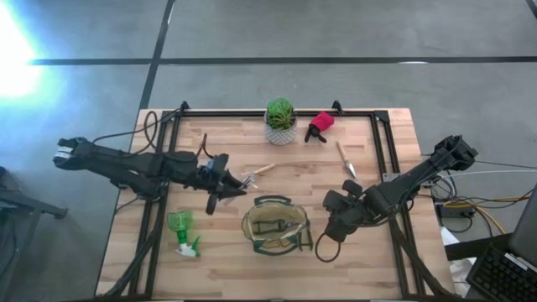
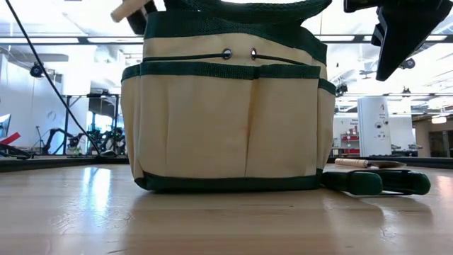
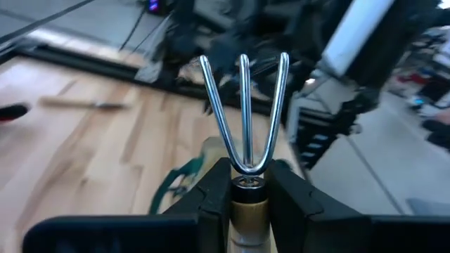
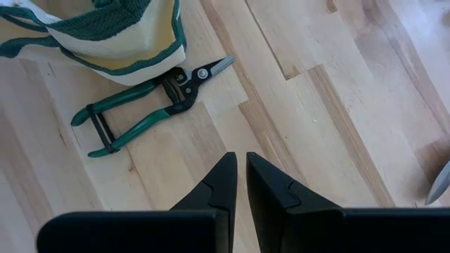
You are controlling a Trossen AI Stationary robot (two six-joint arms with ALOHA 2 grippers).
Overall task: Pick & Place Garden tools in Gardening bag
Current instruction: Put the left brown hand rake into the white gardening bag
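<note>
Table point(image 1: 369, 260): a light wooden top with a dark frame along its edges; both arms reach in over it from the sides.
Left arm point(image 1: 134, 164): stretches from the table's left edge toward the middle, ending just left of the bag.
Right arm point(image 1: 403, 189): comes in from the right edge, ending just right of the bag.
Bag point(image 1: 273, 225): a cream fabric tote with dark green trim stands upright near the front middle of the table, its round mouth open upward; the low view shows its front pockets and two eyelets.
Plant point(image 1: 280, 121): a green potted plant in a white pot stands near the back edge, behind the bag.
Left gripper point(image 3: 242, 193): clamped on the fork point(image 3: 244, 112) at the metal collar where the three prongs meet the wooden handle; the prongs point forward away from the fingers, and the fork is lifted off the table beside the bag.
Right gripper point(image 4: 239, 179): fingers nearly together with only a thin gap, holding nothing, hovering above bare wood near the pruners.
Spray bottle point(image 1: 181, 231): green, lying on the table left of the bag.
Pruners point(image 4: 151, 105): green-handled, lying flat, just beside the bag's base on the right.
Sprayer piece point(image 1: 320, 126): red and black, right of the plant.
Trowel point(image 1: 346, 159): wooden-handled, lying toward the back right, well apart from the bag.
</note>
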